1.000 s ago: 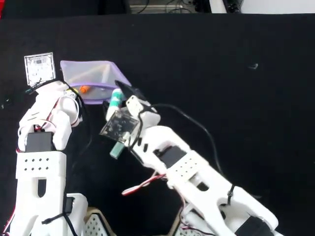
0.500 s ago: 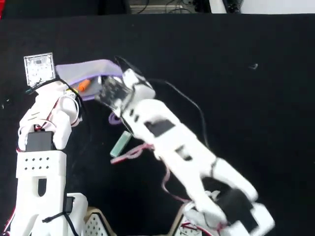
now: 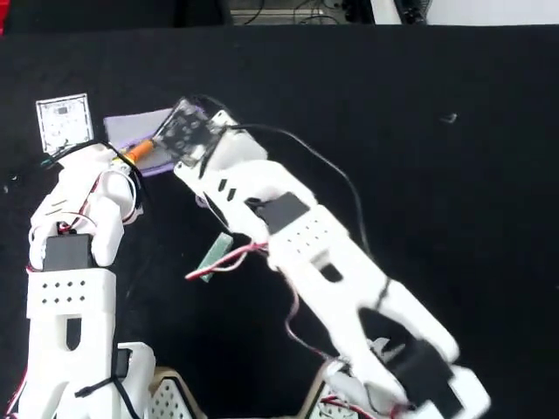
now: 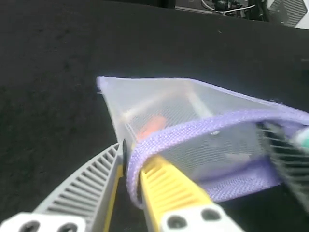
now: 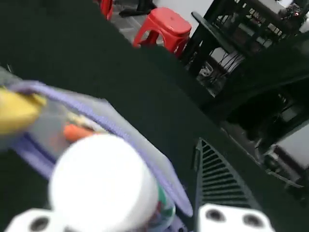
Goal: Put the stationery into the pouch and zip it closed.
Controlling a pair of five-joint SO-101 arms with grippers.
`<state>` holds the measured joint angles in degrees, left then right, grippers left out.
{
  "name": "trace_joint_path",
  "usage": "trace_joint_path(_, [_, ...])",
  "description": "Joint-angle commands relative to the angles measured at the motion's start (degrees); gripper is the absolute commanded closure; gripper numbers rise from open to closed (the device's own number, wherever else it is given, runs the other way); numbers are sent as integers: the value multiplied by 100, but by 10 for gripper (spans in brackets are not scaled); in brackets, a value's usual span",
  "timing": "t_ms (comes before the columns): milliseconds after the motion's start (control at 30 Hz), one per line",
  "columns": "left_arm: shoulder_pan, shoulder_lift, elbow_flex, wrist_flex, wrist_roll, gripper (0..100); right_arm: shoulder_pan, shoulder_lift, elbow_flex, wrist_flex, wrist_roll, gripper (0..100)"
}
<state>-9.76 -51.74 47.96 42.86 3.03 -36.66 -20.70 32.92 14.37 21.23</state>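
Jaws of the left gripper (image 4: 130, 155) are pressed together on the purple rim band of the pouch (image 4: 183, 111), with the band caught between the grey finger and the yellow one. Jaws of the right gripper (image 5: 135, 198) are clamped on a white-capped tube (image 5: 99, 176) with a teal body, which is held right at the mouth of the pouch.

With the table taken as a clock and twelve at the far edge, the pouch lies at about ten o'clock. An orange piece (image 4: 152, 126) is already inside it. A flat green piece (image 3: 214, 255) lies on the table at about five o'clock from the pouch, beside the right arm.

I judge the pouch to be very light and soft: its thin, half-clear wall will fold and slide if it is pushed. The woven rim looks firmer, so it is the sensible place to hold. I cannot make out the zip slider. The tube seems rigid, light and smooth, so it may roll or slip; a grip across its body is safest. The green piece is low, so it needs a pinch on its edges.

A matt black cloth (image 3: 419, 175) covers the table and should brake sliding a little. A white card (image 3: 63, 122) lies at nine o'clock from the pouch. Behind the table stand a red stool (image 5: 166, 24) and dark chairs (image 5: 231, 43).
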Motion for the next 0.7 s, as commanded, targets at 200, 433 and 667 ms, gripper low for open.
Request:
trace_joint_path(200, [-13, -141, -233, 18, 35, 971, -264, -901, 620, -378, -281, 804])
trace_joint_path(433, [-13, -149, -251, 105, 35, 971, 9, -567, 734, -774, -290, 804])
trace_joint_path(667, [-374, -114, -215, -88, 35, 971, 360, -2070, 708, 853, -316, 805])
